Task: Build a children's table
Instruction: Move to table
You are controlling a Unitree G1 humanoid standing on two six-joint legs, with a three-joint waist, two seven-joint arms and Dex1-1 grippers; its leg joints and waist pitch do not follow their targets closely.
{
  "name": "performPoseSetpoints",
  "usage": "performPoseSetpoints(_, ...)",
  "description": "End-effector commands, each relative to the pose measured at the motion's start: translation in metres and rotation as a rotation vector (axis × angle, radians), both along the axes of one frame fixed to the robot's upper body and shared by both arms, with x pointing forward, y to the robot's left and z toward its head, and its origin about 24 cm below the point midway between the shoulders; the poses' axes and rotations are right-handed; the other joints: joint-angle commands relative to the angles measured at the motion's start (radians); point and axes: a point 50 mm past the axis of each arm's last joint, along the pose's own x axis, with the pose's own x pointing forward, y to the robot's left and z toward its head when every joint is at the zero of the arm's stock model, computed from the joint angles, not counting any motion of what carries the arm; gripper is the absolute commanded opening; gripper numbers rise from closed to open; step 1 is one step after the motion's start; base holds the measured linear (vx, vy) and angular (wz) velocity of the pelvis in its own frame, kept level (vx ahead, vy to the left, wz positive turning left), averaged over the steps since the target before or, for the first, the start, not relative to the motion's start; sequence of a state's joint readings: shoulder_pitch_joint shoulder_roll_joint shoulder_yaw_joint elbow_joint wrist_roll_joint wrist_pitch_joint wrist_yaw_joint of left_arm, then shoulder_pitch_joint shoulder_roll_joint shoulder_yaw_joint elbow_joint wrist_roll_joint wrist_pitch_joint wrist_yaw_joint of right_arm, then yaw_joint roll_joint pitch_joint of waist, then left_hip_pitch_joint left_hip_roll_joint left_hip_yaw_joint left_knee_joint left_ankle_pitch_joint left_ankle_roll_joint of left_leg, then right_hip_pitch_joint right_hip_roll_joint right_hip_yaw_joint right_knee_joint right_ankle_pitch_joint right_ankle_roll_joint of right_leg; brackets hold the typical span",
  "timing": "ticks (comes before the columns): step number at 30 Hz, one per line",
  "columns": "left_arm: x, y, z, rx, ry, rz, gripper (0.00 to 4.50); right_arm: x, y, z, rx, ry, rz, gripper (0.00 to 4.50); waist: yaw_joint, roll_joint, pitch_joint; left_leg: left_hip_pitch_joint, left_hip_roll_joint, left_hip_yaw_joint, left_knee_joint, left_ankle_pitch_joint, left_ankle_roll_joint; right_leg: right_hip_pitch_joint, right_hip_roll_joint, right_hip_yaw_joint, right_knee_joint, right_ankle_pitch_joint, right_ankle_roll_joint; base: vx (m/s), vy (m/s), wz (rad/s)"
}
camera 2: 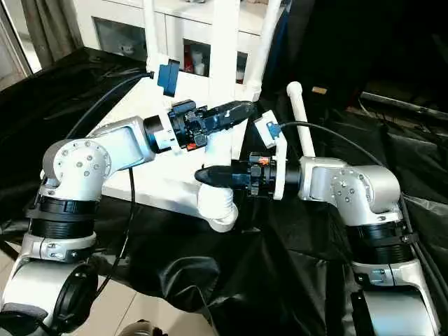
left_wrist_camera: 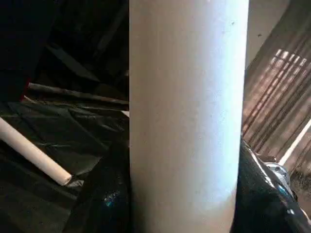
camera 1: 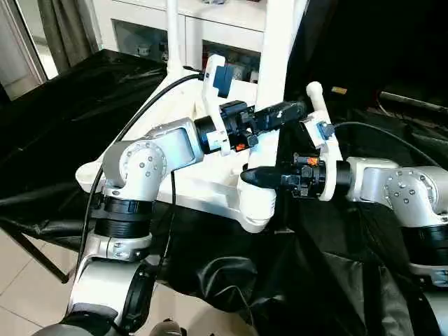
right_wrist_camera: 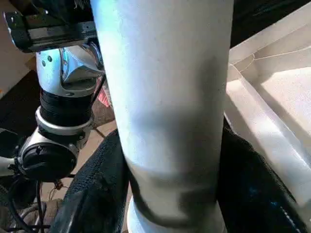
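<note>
The children's table lies upside down on black cloth, its white tabletop [camera 1: 199, 189] showing the ribbed underside. A white leg [camera 1: 278, 49] stands upright in the near corner socket [camera 1: 255, 206]. My left gripper [camera 1: 280, 110] is shut on this leg partway up, and the left wrist view has the leg [left_wrist_camera: 187, 116] between its black fingers [left_wrist_camera: 102, 199]. My right gripper [camera 1: 255, 175] grips the same leg [right_wrist_camera: 165, 107] just above the socket, with its fingers [right_wrist_camera: 92, 194] against both sides. Two more legs [camera 2: 148, 28] [camera 2: 269, 42] stand upright at the far corners.
A loose white leg [camera 2: 302, 122] lies on the black cloth [camera 2: 210, 280] to the right of the tabletop, also seen as a tube [left_wrist_camera: 34, 155] in the left wrist view. A white glass-door cabinet [camera 1: 203, 31] stands behind. Tiled floor [camera 1: 21, 280] lies at the near left.
</note>
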State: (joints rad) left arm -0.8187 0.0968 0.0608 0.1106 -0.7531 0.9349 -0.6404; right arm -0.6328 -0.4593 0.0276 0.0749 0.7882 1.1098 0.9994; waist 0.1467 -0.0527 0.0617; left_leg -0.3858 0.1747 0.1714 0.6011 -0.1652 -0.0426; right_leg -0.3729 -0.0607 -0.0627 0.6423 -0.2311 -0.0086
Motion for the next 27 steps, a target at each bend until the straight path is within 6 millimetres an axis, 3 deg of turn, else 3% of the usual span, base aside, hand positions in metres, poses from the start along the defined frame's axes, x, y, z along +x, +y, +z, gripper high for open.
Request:
performPoseSetpoints(1,-0.004,-0.005,0.006,0.0,-0.034,-0.028,1.9,0.001,0.0,0.005,0.007,-0.011,-0.004,2.01,0.003,-0.003,-0.074,0.022,0.057,-0.017,-0.062,-0.079,-0.02,0.049,-0.093,0.053,-0.072,0.007,-0.21,0.0,0.0,0.0)
performPoseSetpoints(5,-0.003,-0.005,0.007,-0.024,-0.008,-0.028,1.9,0.001,0.0,0.005,0.012,-0.014,-0.009,2.0,0.002,-0.001,-0.074,0.022,0.057,-0.017,-0.062,-0.084,-0.023,0.049,-0.093,0.052,-0.071,0.014,-0.215,0.0,0.0,0.0)
performPoseSetpoints(7,-0.002,-0.004,0.009,-0.063,0.011,-0.033,2.45,0.001,0.0,0.005,0.019,-0.018,-0.017,2.0,0.002,0.0,-0.074,0.022,0.056,-0.018,-0.062,-0.084,-0.024,0.049,-0.093,0.052,-0.07,0.02,-0.218,0.0,0.0,0.0)
performPoseSetpoints(12,0.0,0.001,0.018,-0.165,0.005,0.017,2.93,0.001,0.0,0.005,0.072,-0.024,-0.051,1.97,0.003,-0.001,-0.075,0.021,0.057,-0.018,-0.062,-0.088,-0.022,0.05,-0.095,0.051,-0.07,0.029,-0.236,0.0,0.0,0.0)
performPoseSetpoints(13,0.001,0.003,0.02,-0.206,-0.005,0.034,3.02,0.001,0.001,0.005,0.1,-0.027,-0.066,1.96,0.004,-0.008,-0.074,0.021,0.057,-0.017,-0.062,-0.084,-0.015,0.051,-0.095,0.051,-0.072,0.035,-0.238,0.0,0.0,0.0)
performPoseSetpoints(16,-0.005,0.007,0.029,-0.349,-0.048,0.0,3.07,0.001,0.001,0.005,0.166,-0.018,-0.095,1.95,0.008,-0.009,-0.074,0.019,0.057,-0.016,-0.062,-0.075,-0.007,0.051,-0.099,0.051,-0.07,0.029,-0.239,0.0,0.0,0.0)
performPoseSetpoints(17,-0.01,0.009,0.035,-0.443,-0.051,-0.025,3.07,-0.001,0.002,0.005,0.2,-0.011,-0.102,1.95,0.008,-0.021,-0.073,0.019,0.058,-0.015,-0.062,-0.079,-0.002,0.051,-0.098,0.051,-0.073,0.019,-0.234,0.0,0.0,0.0)
performPoseSetpoints(20,-0.01,0.013,0.04,-0.526,-0.034,0.001,3.07,-0.004,0.006,0.006,0.242,-0.009,-0.098,1.95,0.01,-0.01,-0.071,0.02,0.058,-0.016,-0.063,-0.086,-0.004,0.047,-0.098,0.051,-0.074,-0.003,-0.23,0.0,0.0,0.0)
performPoseSetpoints(22,-0.008,0.018,0.043,-0.572,-0.033,0.037,3.07,-0.005,0.008,0.005,0.261,-0.013,-0.107,1.95,0.009,-0.008,-0.07,0.021,0.061,-0.018,-0.065,-0.105,-0.017,0.046,-0.098,0.051,-0.078,-0.024,-0.222,0.0,0.0,0.0)
performPoseSetpoints(23,-0.004,0.028,0.045,-0.609,-0.041,0.107,3.07,-0.004,0.009,0.004,0.271,-0.036,-0.16,1.95,0.01,0.004,-0.07,0.021,0.06,-0.02,-0.067,-0.116,-0.027,0.047,-0.099,0.051,-0.078,-0.033,-0.215,0.0,0.0,0.0)
performPoseSetpoints(24,-0.004,0.028,0.045,-0.609,-0.041,0.109,3.07,-0.004,0.009,0.004,0.271,-0.038,-0.162,1.95,0.008,-0.003,-0.07,0.022,0.062,-0.02,-0.07,-0.121,-0.038,0.045,-0.098,0.052,-0.08,-0.032,-0.203,0.0,0.0,0.0)
performPoseSetpoints(26,-0.002,0.033,0.046,-0.617,-0.046,0.141,3.07,-0.004,0.008,0.003,0.27,-0.052,-0.195,1.95,0.007,-0.004,-0.07,0.022,0.059,-0.019,-0.071,-0.12,-0.047,0.045,-0.095,0.052,-0.08,-0.028,-0.191,0.0,0.0,0.0)
performPoseSetpoints(27,0.0,0.037,0.045,-0.575,-0.059,0.194,3.07,-0.003,0.007,0.001,0.253,-0.071,-0.243,1.94,0.009,0.01,-0.071,0.023,0.059,-0.022,-0.071,-0.122,-0.052,0.045,-0.096,0.051,-0.078,-0.027,-0.188,0.0,0.0,0.0)
